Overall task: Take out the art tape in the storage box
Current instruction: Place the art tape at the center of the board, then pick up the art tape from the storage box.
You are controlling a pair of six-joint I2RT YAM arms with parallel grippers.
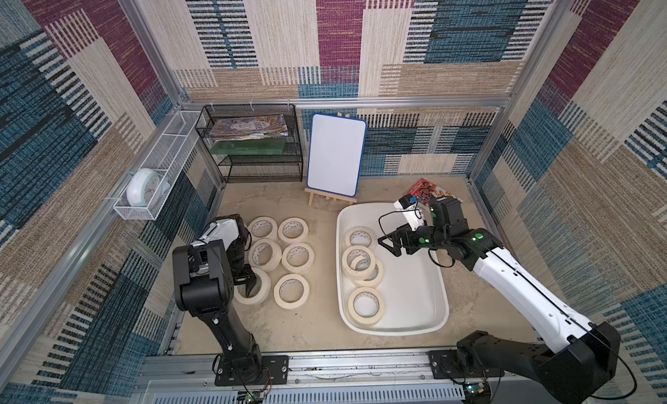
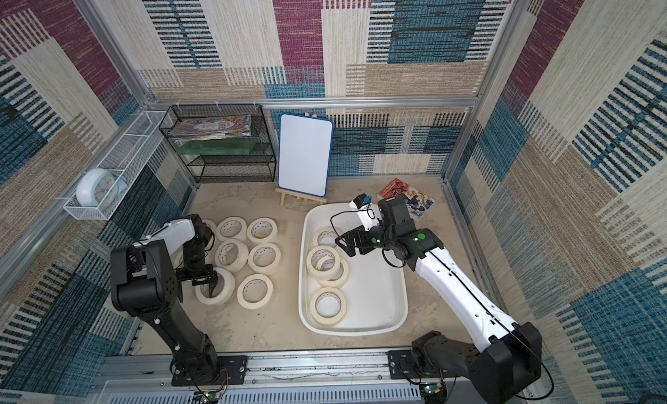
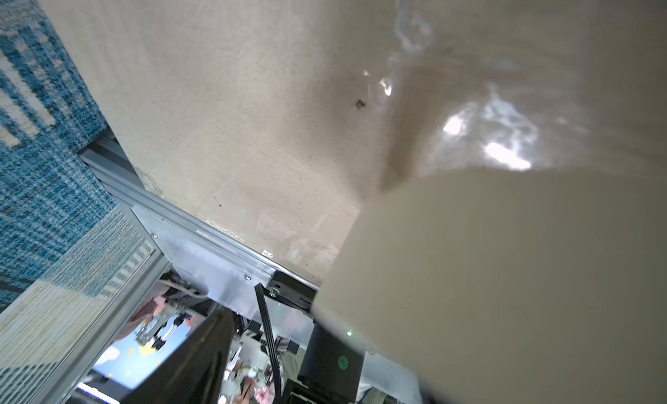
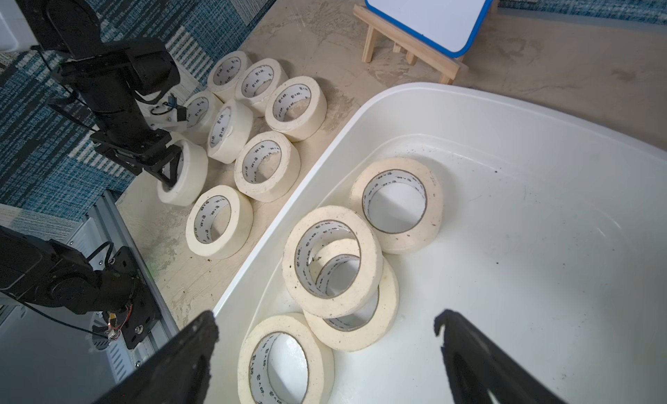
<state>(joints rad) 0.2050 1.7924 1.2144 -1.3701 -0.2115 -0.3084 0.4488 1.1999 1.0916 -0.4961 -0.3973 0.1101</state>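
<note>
The left claw (image 2: 205,283) stands released over one roll of art tape (image 2: 229,288) on the table (image 2: 288,333), one finger down inside its ring and, as far as the blurred wrist view tells, clear of its wall, with other rolls (image 2: 277,258) lying just beyond. The right claw (image 4: 325,319) hangs spread wide above the storage box (image 4: 505,239), where four rolls (image 4: 296,272) lie beneath and ahead of its fingertips, two overlapping.

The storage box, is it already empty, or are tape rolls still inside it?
Not empty: four art tape rolls lie in the storage box, one resting on top of another.
</note>
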